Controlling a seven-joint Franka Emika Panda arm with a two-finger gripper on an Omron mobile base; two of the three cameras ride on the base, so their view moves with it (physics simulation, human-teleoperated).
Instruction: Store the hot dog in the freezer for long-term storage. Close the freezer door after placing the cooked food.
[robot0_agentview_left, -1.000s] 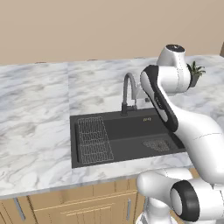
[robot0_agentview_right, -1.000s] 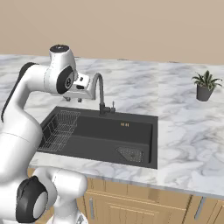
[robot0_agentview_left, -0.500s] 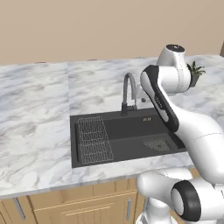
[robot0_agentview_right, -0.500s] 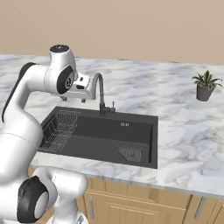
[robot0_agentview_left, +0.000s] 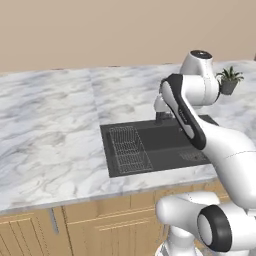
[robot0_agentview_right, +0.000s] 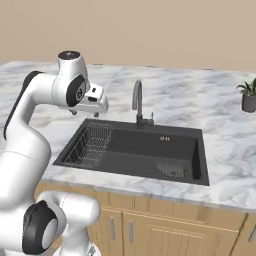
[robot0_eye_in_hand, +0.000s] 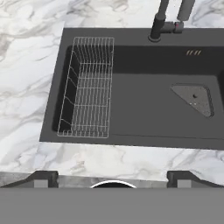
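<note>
We're parked at a marble counter (robot0_agentview_right: 220, 145), arm folded up over it, and nothing of the task is here: no hot dog, no freezer, no freezer door in any of our views, so where they sit we can't say. Going left to right: bare marble, then the wire basket (robot0_eye_in_hand: 87, 87) sitting in the left end of the black sink (robot0_eye_in_hand: 148, 109), then the dark faucet (robot0_agentview_right: 137, 102) at the sink's back rim, the drain cover (robot0_eye_in_hand: 194, 98) toward the right end, and a small potted plant (robot0_agentview_right: 248, 95) far right on the counter. The gripper (robot0_agentview_right: 95, 106) hangs high in front of the sink, near the counter's front edge, well short of the faucet; in the hand view the two finger tips (robot0_eye_in_hand: 41, 178) sit wide apart with nothing between them. Risks as we judge them: the task looks barely started, so the base has to drive off and find the food. With the arm up over the counter, a careless swing while driving could clip the faucet, or knock the plant.
</note>
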